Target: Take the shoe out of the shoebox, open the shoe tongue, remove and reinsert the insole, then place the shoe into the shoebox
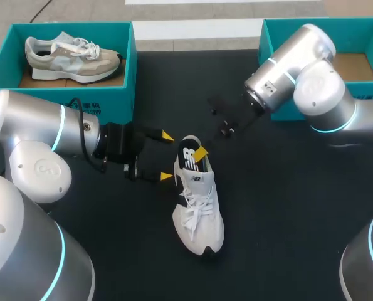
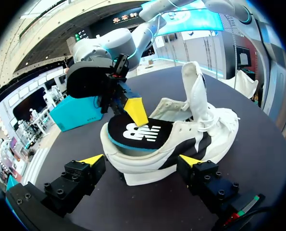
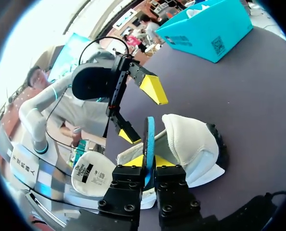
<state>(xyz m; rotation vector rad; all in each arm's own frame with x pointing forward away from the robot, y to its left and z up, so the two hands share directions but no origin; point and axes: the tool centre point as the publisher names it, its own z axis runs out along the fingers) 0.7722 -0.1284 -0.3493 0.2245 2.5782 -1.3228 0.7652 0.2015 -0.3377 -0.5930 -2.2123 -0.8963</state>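
— How far along, starting from the near end?

— Can tick off the first step: white shoe (image 1: 199,213) out on the worktop (image 1: 286,207), toe nearest, upright on its sole. Same for the tongue (image 2: 194,91), pulled up and standing open.

— And up at the heel?

— The left fingers (image 1: 167,136), apart, both on the shoe's left side (touching or not, hard to say). Just beyond, the right fingers (image 1: 200,152) clamped on the insole (image 2: 140,132), its heel end raised over the collar and its front end seemingly tucked inside. Cannot tell whether coming out or going back in.

— What's left, then?

— Judging from that: seat the insole flat, then carry the shoe over to the open shoebox (image 1: 280,37) at the far right, well apart. At the far left, a second box (image 1: 67,94) holding a grey shoe (image 1: 70,58).
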